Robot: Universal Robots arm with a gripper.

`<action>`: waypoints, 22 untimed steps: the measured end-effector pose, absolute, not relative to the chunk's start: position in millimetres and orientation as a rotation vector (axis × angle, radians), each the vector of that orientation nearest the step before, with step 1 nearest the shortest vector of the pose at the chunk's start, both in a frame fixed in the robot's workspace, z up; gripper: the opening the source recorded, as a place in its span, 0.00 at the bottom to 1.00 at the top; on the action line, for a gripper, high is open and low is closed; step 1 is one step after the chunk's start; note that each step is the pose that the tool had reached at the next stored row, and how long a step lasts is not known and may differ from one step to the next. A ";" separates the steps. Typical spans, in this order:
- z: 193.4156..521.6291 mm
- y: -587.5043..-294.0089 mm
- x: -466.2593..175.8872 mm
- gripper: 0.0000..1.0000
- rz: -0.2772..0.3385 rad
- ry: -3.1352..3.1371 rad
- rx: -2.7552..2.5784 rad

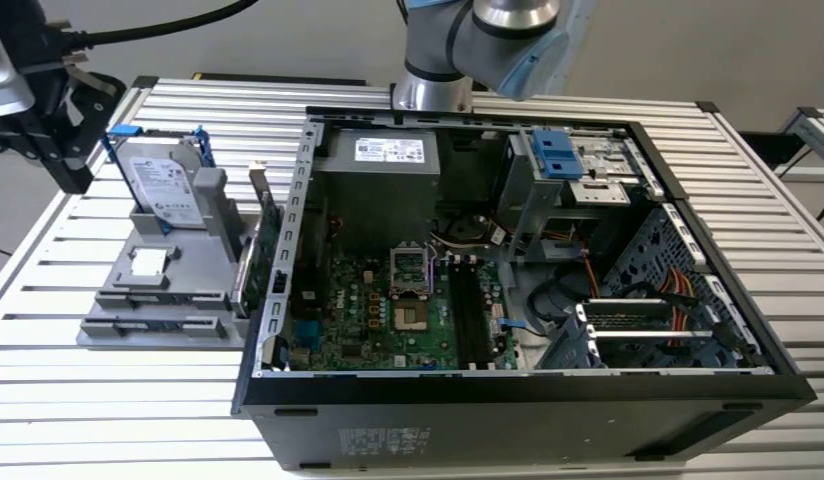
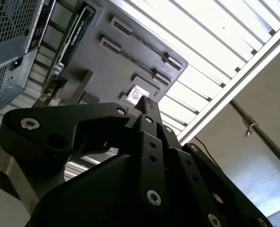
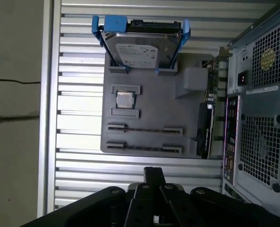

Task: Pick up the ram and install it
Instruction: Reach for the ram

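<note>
in the exterior view the gripper (image 1: 65, 165) hung over the table's corner at the exterior view's left, just left of the hard drive (image 1: 165, 180) standing in the grey tray (image 1: 112, 330), and well apart from the open computer case (image 1: 519, 420); inside the case the long dark memory slots stood beside the processor socket; i took them for empty, though it was too dark there to be sure; in the second wrist view the black linkage lay across the tray, whose two long grooves (image 2: 118, 26) each held a thin stick of ram; in the first wrist view the fingertips (image 3: 150, 174) were drawn together with nothing between them; the grooves held their sticks there too, while the processor chip (image 3: 125, 100) and the green card (image 3: 210, 90) sat in their places on the tray; by my judgement the pick and the seating were still to come, and all of the task was left.
</note>
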State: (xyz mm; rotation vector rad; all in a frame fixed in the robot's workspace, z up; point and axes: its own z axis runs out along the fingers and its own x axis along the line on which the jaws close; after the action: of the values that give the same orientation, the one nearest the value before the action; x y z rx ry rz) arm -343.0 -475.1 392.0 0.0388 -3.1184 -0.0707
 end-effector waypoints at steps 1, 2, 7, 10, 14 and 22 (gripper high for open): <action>392.0 -475.3 -343.0 0.00 -0.071 -3.118 0.039; 391.9 -475.5 -343.1 0.00 -0.071 -3.119 0.039; 391.7 -476.2 -343.2 0.00 -0.071 -3.122 0.038; 391.5 -476.4 -343.2 0.00 -0.071 -3.122 0.037; 391.2 -476.7 -343.2 0.00 -0.071 -3.122 0.029; 391.1 -476.9 -343.3 0.00 -0.071 -3.122 0.022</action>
State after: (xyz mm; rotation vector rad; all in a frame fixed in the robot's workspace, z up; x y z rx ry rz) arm -343.3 -476.9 391.1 0.0221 -3.1221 -0.0708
